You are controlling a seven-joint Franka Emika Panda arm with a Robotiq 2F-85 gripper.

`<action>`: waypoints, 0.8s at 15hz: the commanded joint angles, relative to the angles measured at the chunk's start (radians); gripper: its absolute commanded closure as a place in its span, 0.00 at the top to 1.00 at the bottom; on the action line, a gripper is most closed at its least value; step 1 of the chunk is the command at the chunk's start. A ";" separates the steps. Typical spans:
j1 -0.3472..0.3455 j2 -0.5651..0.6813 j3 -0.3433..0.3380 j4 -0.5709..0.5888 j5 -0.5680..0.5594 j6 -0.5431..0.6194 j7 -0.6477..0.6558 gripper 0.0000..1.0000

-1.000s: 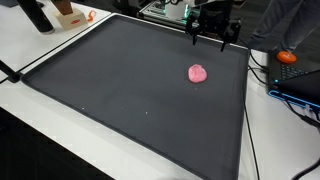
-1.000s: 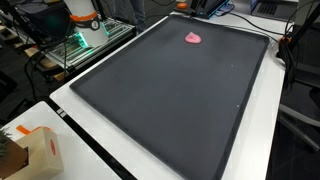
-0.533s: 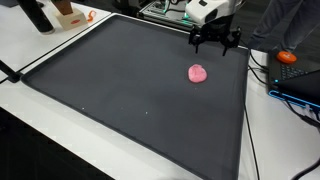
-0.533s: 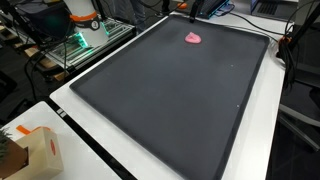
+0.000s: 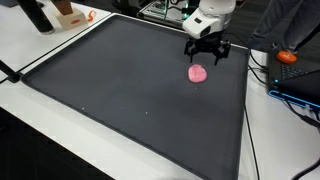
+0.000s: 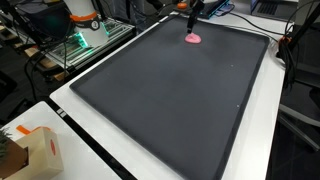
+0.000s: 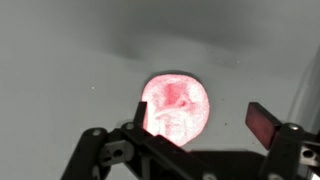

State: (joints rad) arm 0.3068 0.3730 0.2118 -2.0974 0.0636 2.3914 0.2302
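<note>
A white robot arm reaches down over a large black rectangular mat (image 5: 130,95) that covers most of a white desk (image 5: 60,48). The arm ends in a black two-fingered hand (image 5: 205,58), and its fingers stand wide apart, holding nothing.

Just below and in front of the hand, in an exterior view, lies a small pink lumpy soft thing (image 5: 198,73). It rests flat on the mat, near the far edge and towards one far corner, with bare mat all around it. From another side of the desk, in an exterior view, the same pink thing (image 6: 192,39) appears as a small spot at the far end of the mat (image 6: 170,100), with the hand (image 6: 192,22) directly over it.

The wrist view looks straight down. The pink thing (image 7: 177,107) fills the middle, rounded in outline, with folds and a paler rim. It sits in the gap between the two fingers of the hand (image 7: 205,118), closer to one finger than to the other. That nearer fingertip (image 7: 143,115) overlaps its edge in the picture. Whether they touch cannot be told.

Around the mat, off to the sides, there is a round orange object (image 5: 288,57) beside dark cables, and a small cardboard box (image 6: 40,150) beyond the edge of the desk (image 6: 260,110).
</note>
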 commanded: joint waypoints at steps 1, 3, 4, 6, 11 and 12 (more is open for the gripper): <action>0.020 0.021 -0.023 -0.030 -0.068 0.073 0.009 1.00; 0.027 0.037 -0.031 -0.028 -0.094 0.088 0.014 1.00; 0.029 0.046 -0.035 -0.025 -0.105 0.093 0.014 1.00; 0.035 0.060 -0.042 -0.021 -0.123 0.104 0.020 1.00; 0.040 0.083 -0.044 -0.016 -0.127 0.117 0.012 0.72; 0.040 0.086 -0.043 -0.014 -0.126 0.118 0.011 0.70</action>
State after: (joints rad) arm 0.3305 0.4453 0.1816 -2.1076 -0.0376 2.4853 0.2309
